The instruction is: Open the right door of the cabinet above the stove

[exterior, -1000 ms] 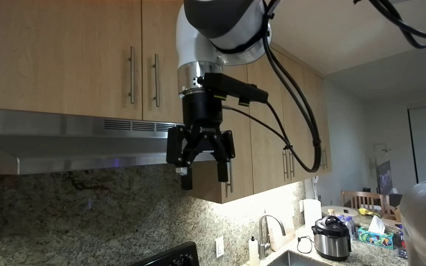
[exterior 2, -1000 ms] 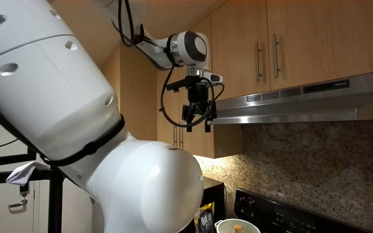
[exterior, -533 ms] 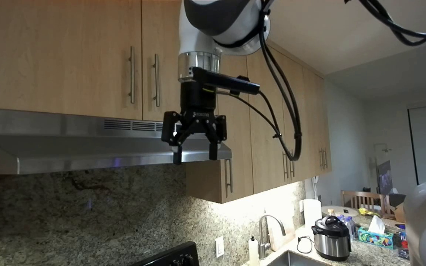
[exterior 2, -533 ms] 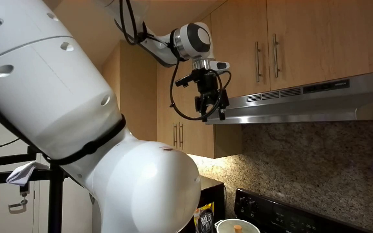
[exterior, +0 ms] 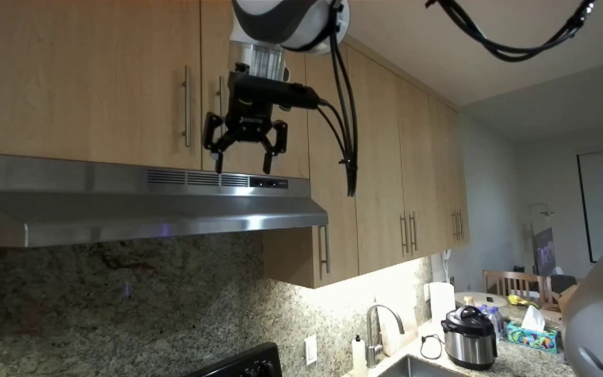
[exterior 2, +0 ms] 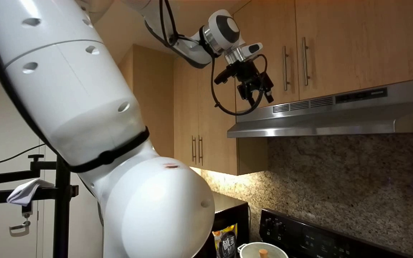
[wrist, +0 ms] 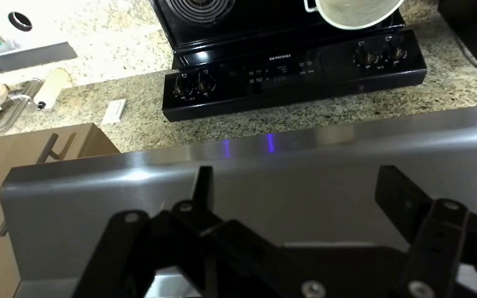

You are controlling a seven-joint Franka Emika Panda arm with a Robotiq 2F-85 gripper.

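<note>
The right door (exterior: 292, 141) of the cabinet (exterior: 92, 78) above the stove is shut; it also shows in an exterior view (exterior 2: 364, 39). Its vertical bar handle (exterior: 221, 86) stands along its left edge, partly hidden behind my gripper; it is fully visible in an exterior view (exterior 2: 305, 61). My gripper (exterior: 243, 166) is open and empty, tilted, with fingertips near the level of the door's lower edge. It also shows in an exterior view (exterior 2: 261, 100), and its spread fingers show in the wrist view (wrist: 296, 174). The stove (exterior 2: 317, 233) is black, far below.
The stainless range hood (exterior: 123, 209) juts out under the doors and fills the wrist view (wrist: 296, 190) behind the fingers. The left door's handle (exterior: 187, 107) stands close by. A longer cabinet (exterior: 333, 209) adjoins on the right. A pot (exterior 2: 264, 247) sits below.
My gripper has risen from below the hood's level to the door's lower edge, moving left in one view and right in another. It has tilted, fingers toward the cabinet, and stayed open.
</note>
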